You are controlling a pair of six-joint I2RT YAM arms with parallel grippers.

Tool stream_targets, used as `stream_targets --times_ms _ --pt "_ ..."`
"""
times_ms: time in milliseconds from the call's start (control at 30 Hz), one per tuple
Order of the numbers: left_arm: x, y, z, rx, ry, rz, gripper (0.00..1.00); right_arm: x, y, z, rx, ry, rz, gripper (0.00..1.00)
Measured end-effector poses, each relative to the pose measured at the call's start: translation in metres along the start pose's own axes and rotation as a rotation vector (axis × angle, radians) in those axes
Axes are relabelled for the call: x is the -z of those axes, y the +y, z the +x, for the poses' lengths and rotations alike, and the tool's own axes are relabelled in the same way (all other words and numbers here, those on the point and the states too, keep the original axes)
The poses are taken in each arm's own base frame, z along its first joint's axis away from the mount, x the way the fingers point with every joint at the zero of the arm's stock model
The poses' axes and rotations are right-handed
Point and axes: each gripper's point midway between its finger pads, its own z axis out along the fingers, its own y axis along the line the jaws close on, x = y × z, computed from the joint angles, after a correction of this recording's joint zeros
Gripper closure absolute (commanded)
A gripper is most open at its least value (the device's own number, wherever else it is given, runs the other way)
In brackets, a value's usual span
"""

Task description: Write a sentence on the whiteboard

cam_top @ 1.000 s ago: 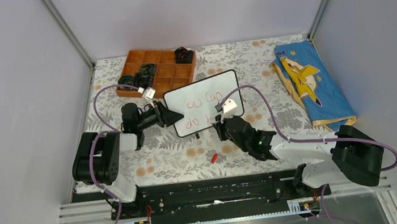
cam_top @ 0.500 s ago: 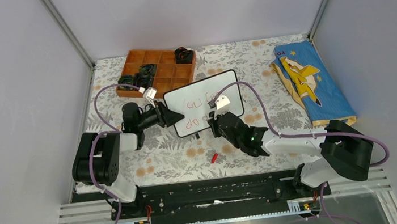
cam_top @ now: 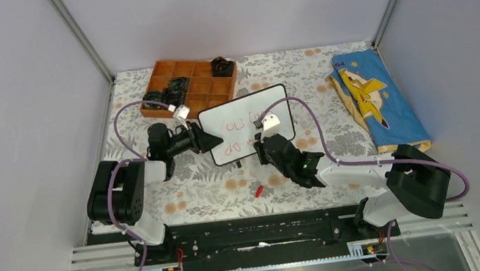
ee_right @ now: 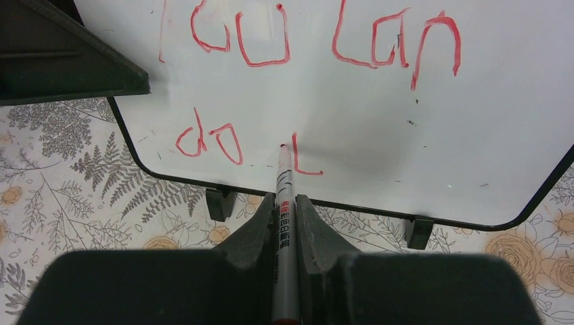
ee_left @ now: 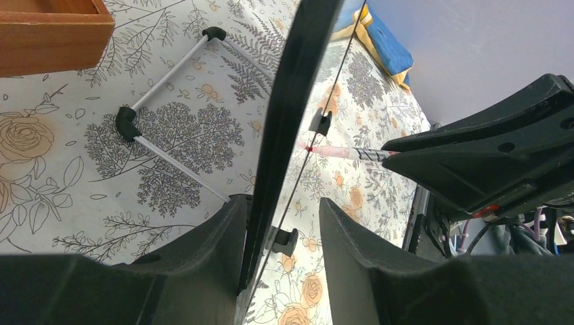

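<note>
The whiteboard [cam_top: 275, 96] stands tilted up in the middle of the table. The red sentence [ee_right: 260, 64] reads roughly "you can" on the upper line, with "do" and an L-shaped stroke below; it is faint in the top view [cam_top: 239, 125]. My right gripper [ee_right: 285, 198] is shut on a grey marker [ee_right: 283, 169], whose red tip touches the board just left of the L stroke. It sits at the board's lower edge [cam_top: 263, 146]. My left gripper [cam_top: 210, 141] straddles the board's left edge [ee_left: 284, 101]; one finger touches the frame and the other stands apart [ee_left: 281, 200].
An orange compartment tray [cam_top: 161, 68] with black parts is behind the board on the left. A blue cloth [cam_top: 375, 101] lies at the right. A red cap [cam_top: 258, 190] lies on the floral cloth in front. The board's wire stand [ee_left: 169, 68] is behind it.
My right gripper with the marker has shifted a little left and closer to the board's lower line. The left arm and board have not moved.
</note>
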Motion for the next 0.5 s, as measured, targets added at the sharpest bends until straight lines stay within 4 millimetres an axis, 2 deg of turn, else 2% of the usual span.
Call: stream_targets --times_ms 500 --pt "0.000 0.002 0.002 -0.002 0.008 -0.005 0.49 0.003 -0.013 -0.003 -0.016 -0.010 0.041 1.00"
